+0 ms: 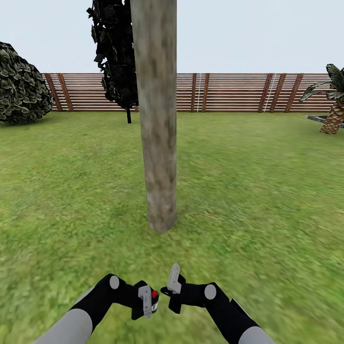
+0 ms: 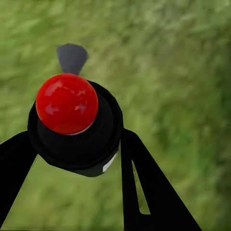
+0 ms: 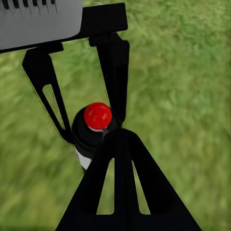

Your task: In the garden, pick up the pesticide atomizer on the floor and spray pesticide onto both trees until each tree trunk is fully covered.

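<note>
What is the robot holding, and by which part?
The left tool holds the black, red-capped atomizer, its fingers clamped on the bottle's body below the red top. The right tool holds nothing.

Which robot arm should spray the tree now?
The left. Its gripper already clamps the atomizer, red cap up, and the trunk stands just ahead. The right gripper looks empty beside it, so it would first need a handover.

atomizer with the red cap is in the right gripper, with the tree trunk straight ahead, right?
Not quite: the atomizer sits between the left gripper's fingers, as the left wrist view shows. The right gripper holds nothing. The tree trunk does stand straight ahead.
</note>
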Controlling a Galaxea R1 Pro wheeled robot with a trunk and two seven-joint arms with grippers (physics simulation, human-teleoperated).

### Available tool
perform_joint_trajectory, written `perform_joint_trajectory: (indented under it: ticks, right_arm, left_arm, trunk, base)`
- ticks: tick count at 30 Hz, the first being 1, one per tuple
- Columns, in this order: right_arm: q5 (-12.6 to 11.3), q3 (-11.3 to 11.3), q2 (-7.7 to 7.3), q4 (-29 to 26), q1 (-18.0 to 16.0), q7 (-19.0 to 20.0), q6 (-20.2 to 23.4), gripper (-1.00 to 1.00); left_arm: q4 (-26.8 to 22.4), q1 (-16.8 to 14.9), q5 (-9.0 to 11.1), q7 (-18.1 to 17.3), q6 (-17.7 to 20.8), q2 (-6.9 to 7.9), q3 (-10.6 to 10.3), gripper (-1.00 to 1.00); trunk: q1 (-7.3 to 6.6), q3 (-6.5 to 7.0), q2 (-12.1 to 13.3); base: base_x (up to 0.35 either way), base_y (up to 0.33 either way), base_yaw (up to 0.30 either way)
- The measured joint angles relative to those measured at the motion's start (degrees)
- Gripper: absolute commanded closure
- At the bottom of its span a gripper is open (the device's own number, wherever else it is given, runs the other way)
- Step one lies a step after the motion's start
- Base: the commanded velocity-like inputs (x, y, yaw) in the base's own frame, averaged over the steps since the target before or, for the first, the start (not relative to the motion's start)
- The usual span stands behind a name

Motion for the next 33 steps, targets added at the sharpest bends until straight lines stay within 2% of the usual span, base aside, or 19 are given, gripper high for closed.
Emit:
perform_joint_trajectory:
  ticks: [5,12,20,33]
  right_arm:
    - [0.0,0.0,0.0,0.0,0.0,0.0,0.0,1.0]
    - [0.0,0.0,0.0,0.0,0.0,0.0,0.0,1.0]
    - [0.0,0.0,0.0,0.0,0.0,0.0,0.0,1.0]
    - [0.0,0.0,0.0,0.1,0.0,0.0,0.0,1.0]
  left_arm:
    - [0.0,0.0,0.1,1.3,-0.1,0.0,0.0,1.0]
    - [0.0,0.0,0.3,1.3,-0.2,0.0,0.1,1.0]
    - [0.0,0.1,2.7,0.9,-0.3,-0.13,0.0,1.0]
    - [0.2,0.1,2.9,0.8,-0.5,-0.51,0.0,1.0]
  trunk:
    - [0.0,0.0,0.0]
    - [0.0,0.0,0.0]
    - [0.0,0.0,0.0]
    - [0.0,0.0,0.0]
  base:
    - [0.0,0.0,0.0]
    - [0.0,0.0,0.0]
    - [0.0,0.0,0.0]
    - [0.0,0.0,0.0]
